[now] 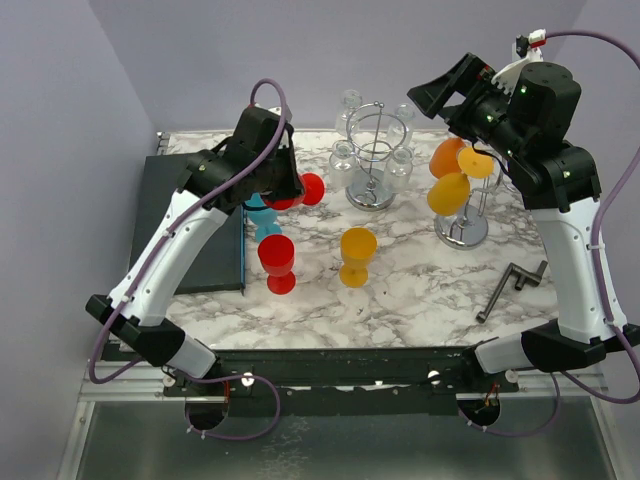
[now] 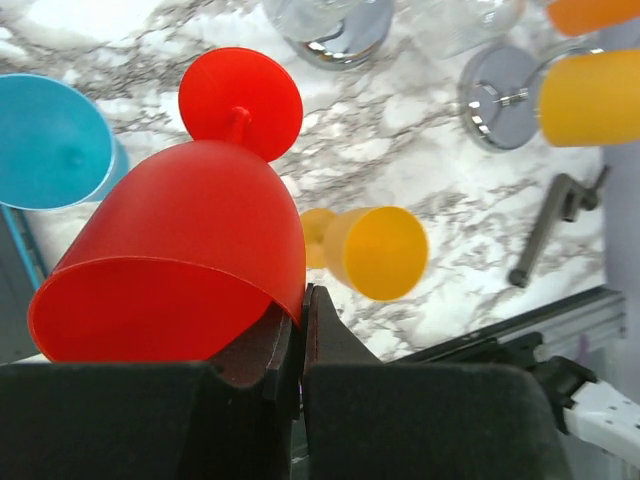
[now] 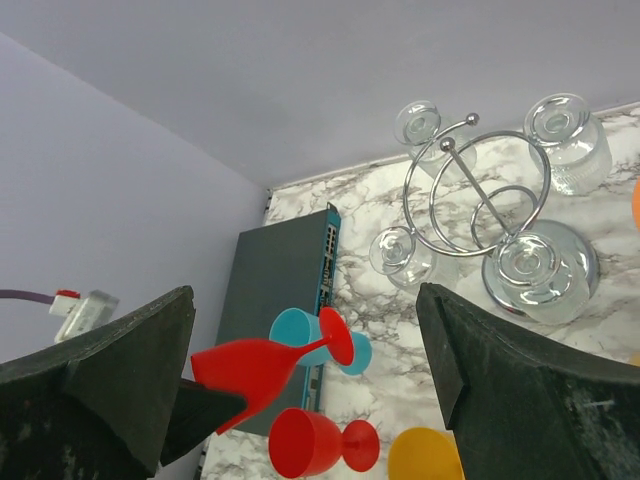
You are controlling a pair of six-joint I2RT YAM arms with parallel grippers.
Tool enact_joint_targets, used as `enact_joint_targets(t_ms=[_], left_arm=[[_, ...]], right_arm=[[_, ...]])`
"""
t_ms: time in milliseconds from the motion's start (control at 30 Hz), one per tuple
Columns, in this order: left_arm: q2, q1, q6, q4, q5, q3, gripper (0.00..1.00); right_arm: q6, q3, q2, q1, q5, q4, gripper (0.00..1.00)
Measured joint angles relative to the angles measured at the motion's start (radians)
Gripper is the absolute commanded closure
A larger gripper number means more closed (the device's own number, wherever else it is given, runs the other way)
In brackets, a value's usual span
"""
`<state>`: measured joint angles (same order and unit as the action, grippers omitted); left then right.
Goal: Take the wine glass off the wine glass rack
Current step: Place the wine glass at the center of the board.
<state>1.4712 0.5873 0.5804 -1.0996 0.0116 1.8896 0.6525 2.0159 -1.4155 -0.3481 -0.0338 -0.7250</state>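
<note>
1. The left gripper [image 2: 300, 310] is clamped on the rim of a red wine glass [image 2: 180, 250], which is held tilted with its foot pointing away from the fingers.
2. A yellow glass [image 2: 375, 252] is seen on the table beyond those fingers.
3. The right gripper [image 1: 428, 103] is spread wide with nothing gripped; orange glasses [image 1: 449, 190] are left on the rack [image 1: 462, 228] near it.

Marble table [image 1: 420, 290], dark box [image 1: 153, 205] (left), metal handle [image 1: 505, 285]
</note>
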Motion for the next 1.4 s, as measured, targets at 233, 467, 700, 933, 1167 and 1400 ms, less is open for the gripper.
enact_joint_targets(t_ms=[233,467,700,933,1167,1400], left_arm=[[0.114,0.027,-0.063,-0.061,0.059,0.012,1.0],[0.203,0.05,-0.098,-0.08,0.06,0.031,1.0],[0.297,0.065,-0.115,-0.085,0.058,0.06,1.0],[0.365,0.069,-0.122,-0.085,0.057,0.062,1.0],[0.412,0.071,-0.139,-0.086,0.058,0.06,0.98],[0.424,0.074,-0.154,-0.088,0.06,0.045,0.95]], right_arm=[[-0.021,0.0,0.0,0.0,0.003,-0.024,0.0],[-0.026,-0.016,0.003,0.0,0.005,-0.027,0.0],[-0.026,-0.03,0.003,0.0,0.007,-0.028,0.0],[-0.027,-0.046,0.007,0.0,0.019,-0.027,0.0],[-0.034,-0.057,0.017,0.0,0.043,-0.027,0.0],[-0.036,-0.075,0.032,0.0,0.048,-0.026,0.0]])
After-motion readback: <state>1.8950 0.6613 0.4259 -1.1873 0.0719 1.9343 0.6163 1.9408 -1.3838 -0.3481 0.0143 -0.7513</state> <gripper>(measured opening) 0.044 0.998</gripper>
